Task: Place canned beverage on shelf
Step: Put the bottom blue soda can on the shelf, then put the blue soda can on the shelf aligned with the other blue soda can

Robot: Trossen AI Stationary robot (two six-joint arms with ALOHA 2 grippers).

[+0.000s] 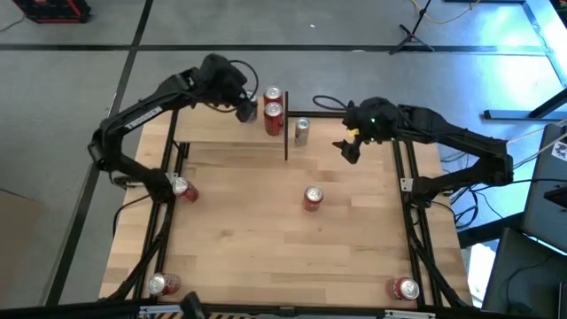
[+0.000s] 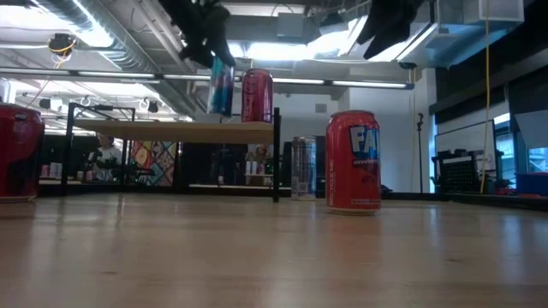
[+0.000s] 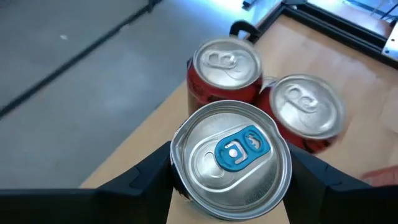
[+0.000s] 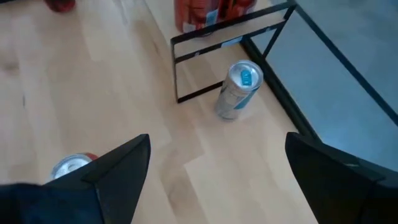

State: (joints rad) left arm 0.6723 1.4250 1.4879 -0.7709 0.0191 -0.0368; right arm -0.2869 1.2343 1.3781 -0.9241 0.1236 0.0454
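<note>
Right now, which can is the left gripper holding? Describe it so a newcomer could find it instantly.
Find the small light-wood shelf with black posts at the table's far edge. Over it the left gripper clamps a slim silver can beside two red cans. It has a blue pull tab.

A blue-tabbed can (image 3: 231, 160) is held above the light-wood shelf (image 2: 171, 130) beside 2 red cans (image 1: 273, 112).

— What sort of place is this?
— A robotics lab or workshop. Two dark arms are bolted to a wooden table (image 1: 248, 221) on a bare grey floor (image 1: 292, 27).
— And behind it?
— Exposed ceiling ducts (image 2: 94, 34), strip lights, loose cables, monitors, a tripod.
</note>
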